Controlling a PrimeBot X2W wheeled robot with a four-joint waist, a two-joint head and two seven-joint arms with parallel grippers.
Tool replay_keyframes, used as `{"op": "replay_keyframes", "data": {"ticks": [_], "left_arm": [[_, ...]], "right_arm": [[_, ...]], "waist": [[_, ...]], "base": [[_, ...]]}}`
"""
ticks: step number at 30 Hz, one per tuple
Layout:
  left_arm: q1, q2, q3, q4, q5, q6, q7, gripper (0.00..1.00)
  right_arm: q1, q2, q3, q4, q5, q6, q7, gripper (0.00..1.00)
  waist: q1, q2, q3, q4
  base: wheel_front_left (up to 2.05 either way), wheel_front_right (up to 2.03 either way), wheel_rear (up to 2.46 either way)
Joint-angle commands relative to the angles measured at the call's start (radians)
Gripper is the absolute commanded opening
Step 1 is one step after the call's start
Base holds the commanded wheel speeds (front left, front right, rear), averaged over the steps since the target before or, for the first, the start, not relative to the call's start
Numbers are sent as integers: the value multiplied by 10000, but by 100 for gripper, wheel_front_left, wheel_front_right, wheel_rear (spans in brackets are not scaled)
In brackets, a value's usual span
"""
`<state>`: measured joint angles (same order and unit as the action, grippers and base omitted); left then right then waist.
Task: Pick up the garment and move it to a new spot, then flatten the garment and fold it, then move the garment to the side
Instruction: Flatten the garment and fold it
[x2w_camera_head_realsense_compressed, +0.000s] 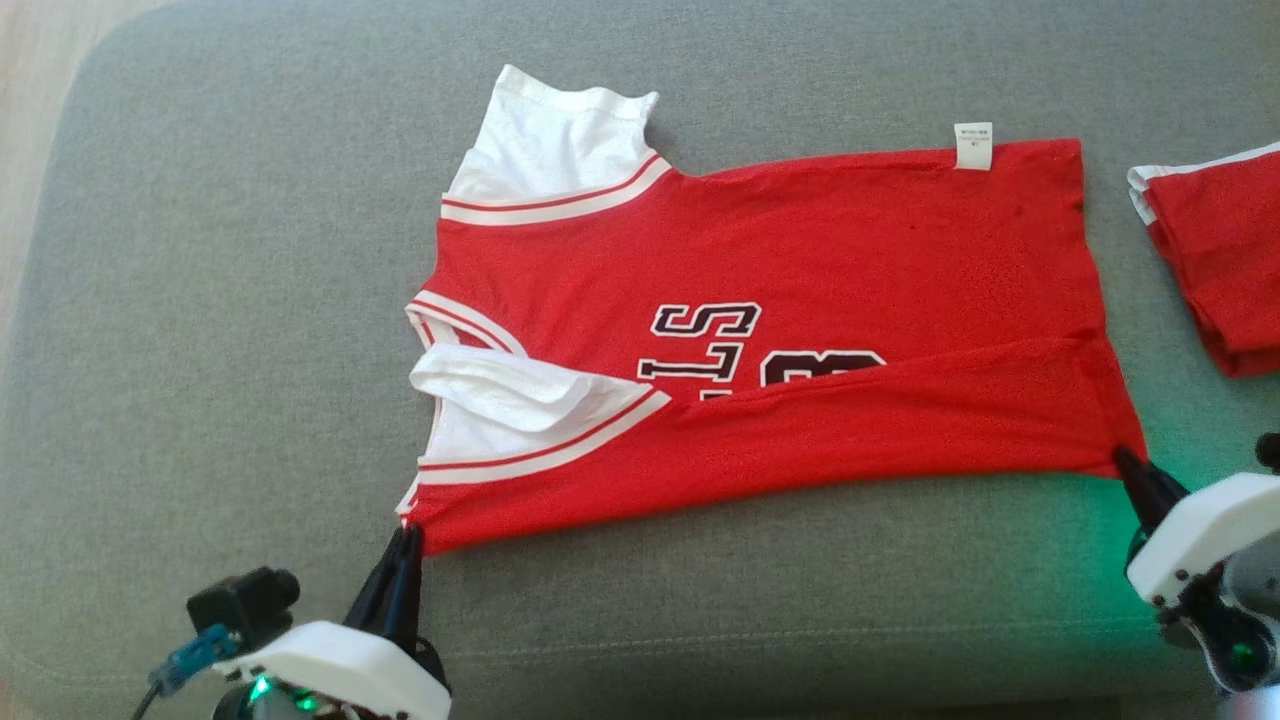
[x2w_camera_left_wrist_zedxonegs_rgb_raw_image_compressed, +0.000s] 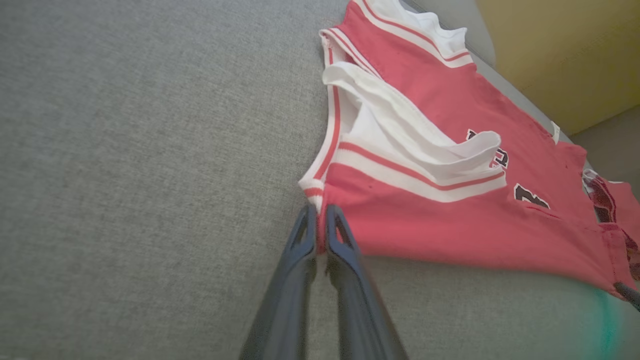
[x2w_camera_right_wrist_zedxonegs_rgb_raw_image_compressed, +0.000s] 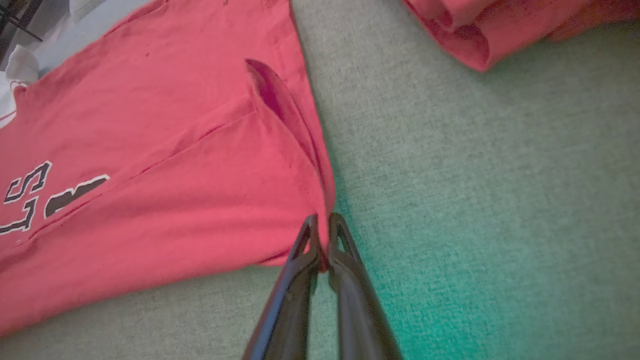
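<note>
Surface: I'm looking down on a grey woven cushion (x2w_camera_head_realsense_compressed: 200, 350), broad and flat, with a faint seam line running along its near edge.
Room: a strip of pale wooden floor (x2w_camera_head_realsense_compressed: 35, 70) shows past the cushion's far left corner. In the left wrist view a mustard-yellow panel (x2w_camera_left_wrist_zedxonegs_rgb_raw_image_compressed: 560, 50) stands beyond the far side of the cushion. I cannot tell what it belongs to.
Light: a green glow (x2w_camera_head_realsense_compressed: 1070, 530) tints the cushion cloth beside my right arm.
Garment: the red jersey (x2w_camera_head_realsense_compressed: 800, 260) lies spread across the middle of the cushion, its neck end toward my left and its hem toward my right. The armholes are white with red-striped trim. The near long edge is folded over onto the body and covers the lower part of the dark lettering. A small white tag (x2w_camera_head_realsense_compressed: 972, 145) sticks out at the far hem corner.
Left side: my left gripper (x2w_camera_head_realsense_compressed: 405, 535) is clenched on the jersey's near shoulder corner, fingers pinching the red-and-white edge low against the cushion.
Right side: my right gripper (x2w_camera_head_realsense_compressed: 1125, 458) is clamped on the near hem corner, with red fabric caught between its fingertips.
Other cloth: a second red garment (x2w_camera_head_realsense_compressed: 1220, 260) lies folded at the right edge of the cushion, apart from the jersey.
</note>
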<state>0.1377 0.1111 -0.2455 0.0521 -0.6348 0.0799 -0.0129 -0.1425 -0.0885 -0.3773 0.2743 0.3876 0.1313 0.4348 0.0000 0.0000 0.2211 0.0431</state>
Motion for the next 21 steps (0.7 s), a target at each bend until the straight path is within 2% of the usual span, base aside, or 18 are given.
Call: {"op": "replay_keyframes", "data": {"ticks": [1, 2, 3, 6, 12, 14, 17, 21], "left_arm": [[-168, 194, 342, -327, 103, 63, 5, 5], [-190, 247, 305, -349, 140, 135, 150, 97], [-219, 274, 314, -382, 152, 191, 222, 100], [-310, 458, 424, -640, 261, 434, 436, 100], [-1452, 1448, 798, -1853, 853, 755, 1119, 100], [-2429, 1920, 830, -2097, 1123, 635, 1495, 100], [-4265, 2378, 686, -2021, 1249, 228, 2196, 100], [-6843, 2712, 327, -861, 1340, -388, 3159, 100]], "right_arm": [[-50, -107, 49, -503, -65, -6, 99, 50], [75, 40, -184, -948, -161, -6, 293, 100], [110, 109, -263, -1177, -202, -6, 370, 100], [233, 258, -342, -1953, -363, -6, 532, 100], [274, 368, 163, -3659, -147, -6, 514, 100], [200, 375, 548, -4063, 124, -6, 369, 100], [-41, 378, 1064, -4212, 399, -6, -10, 100], [-532, 380, 1729, -3951, 380, -6, -672, 100]], "waist": [[0, 0, 0, 4], [0, 0, -18, 19], [0, 0, -35, 18], [0, 0, -67, -34], [0, 0, 86, -284], [0, 0, 255, -392], [0, 0, 618, -588], [0, 0, 1274, -919]], "base": [[0, 0, 0], [0, 0, 0], [0, 0, 0], [0, 0, 0], [0, 0, 0], [0, 0, 0], [0, 0, 0], [0, 0, 0]]}}
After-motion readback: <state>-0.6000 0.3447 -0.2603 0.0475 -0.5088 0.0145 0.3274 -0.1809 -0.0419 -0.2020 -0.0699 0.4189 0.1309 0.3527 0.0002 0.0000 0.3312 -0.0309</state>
